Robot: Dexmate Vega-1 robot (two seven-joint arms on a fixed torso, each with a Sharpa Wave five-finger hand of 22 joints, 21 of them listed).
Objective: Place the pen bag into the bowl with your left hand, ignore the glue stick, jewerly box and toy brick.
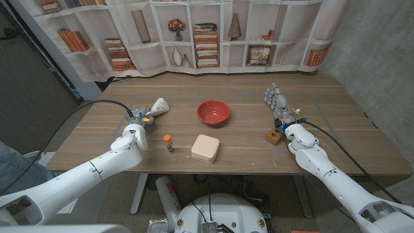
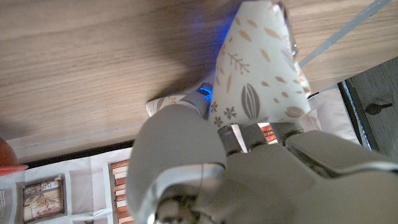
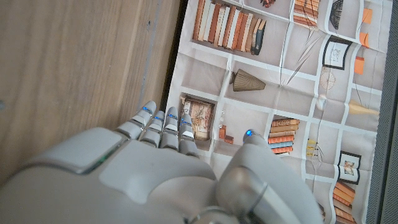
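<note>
Closest to the table's (image 1: 323,155) near edge sit the glue stick (image 1: 168,145) and the pale jewelry box (image 1: 205,148). Just past them, the left hand (image 1: 140,123) pinches the leaf-patterned pen bag (image 1: 159,107), still on the wood. On the right, the toy brick (image 1: 273,137) sits beside the right hand (image 1: 278,105), fingers straight, holding nothing. The red bowl (image 1: 213,112) sits mid-table.

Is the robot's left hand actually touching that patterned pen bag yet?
Touching. In the left wrist view the left hand has its fingers against the pen bag, thumb on one side, gripping it.
</note>
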